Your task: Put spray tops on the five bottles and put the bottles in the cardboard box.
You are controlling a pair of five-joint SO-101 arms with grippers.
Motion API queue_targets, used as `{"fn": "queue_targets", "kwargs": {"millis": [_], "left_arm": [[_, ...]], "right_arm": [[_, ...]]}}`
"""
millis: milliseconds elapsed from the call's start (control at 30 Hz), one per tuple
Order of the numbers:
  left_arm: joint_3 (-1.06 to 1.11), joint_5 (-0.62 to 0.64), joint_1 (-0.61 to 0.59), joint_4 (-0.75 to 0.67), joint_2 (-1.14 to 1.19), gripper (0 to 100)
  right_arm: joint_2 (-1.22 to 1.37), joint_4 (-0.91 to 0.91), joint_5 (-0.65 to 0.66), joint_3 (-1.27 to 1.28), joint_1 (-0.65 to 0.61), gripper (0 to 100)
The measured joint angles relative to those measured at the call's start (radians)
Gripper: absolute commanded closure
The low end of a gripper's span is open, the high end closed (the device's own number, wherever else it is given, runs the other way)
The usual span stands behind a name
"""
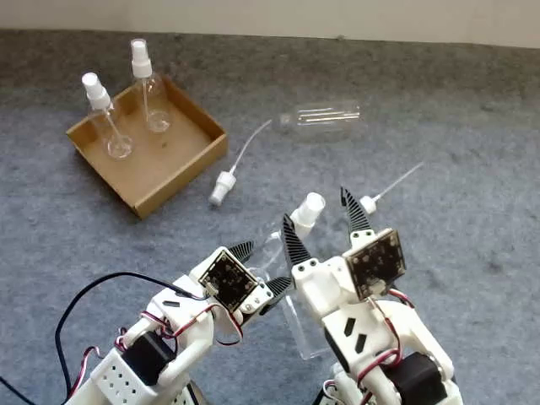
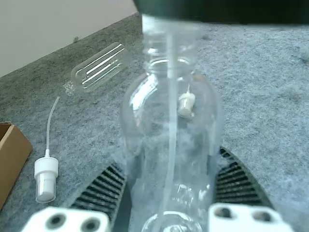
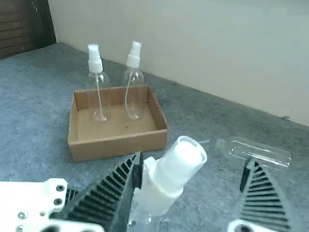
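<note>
Two capped bottles [image 1: 108, 126] [image 1: 152, 97] stand upright in the cardboard box [image 1: 164, 160]. We record the left gripper [image 2: 169, 183] clamped on a clear bottle [image 2: 169, 111] over the grey carpet [image 1: 464, 169], a tube [image 2: 170, 145] running down inside it. Its spray top [image 3: 169, 179] sits between the fingers of the right gripper [image 3: 194, 160], which are spread apart, one just beside the top. A bare bottle [image 1: 321, 118] lies on its side farther out, two loose spray tops [image 1: 224, 187] [image 1: 369, 203] between it and the grippers

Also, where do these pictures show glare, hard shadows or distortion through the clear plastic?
High view: bright streaks of glare on the lying bottle; the light is soft, with no hard shadows. Left wrist view: the held bottle warps the carpet seen through it. Right wrist view: even light, with the spray top very bright.
</note>
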Motion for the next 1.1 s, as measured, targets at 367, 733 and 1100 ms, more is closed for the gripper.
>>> {"fn": "queue_targets", "kwargs": {"millis": [367,733,1100], "left_arm": [[0.0,0.0,0.0,0.0,0.0,95],[0.0,0.0,-0.107,-0.058,0.0,95],[0.0,0.0,-0.184,-0.141,0.0,95]], "right_arm": [[-0.006,0.0,0.0,-0.195,0.226,73.1],[-0.006,0.0,0.0,-0.061,0.269,98.6],[0.003,-0.207,0.0,0.301,0.27,98.6]]}}
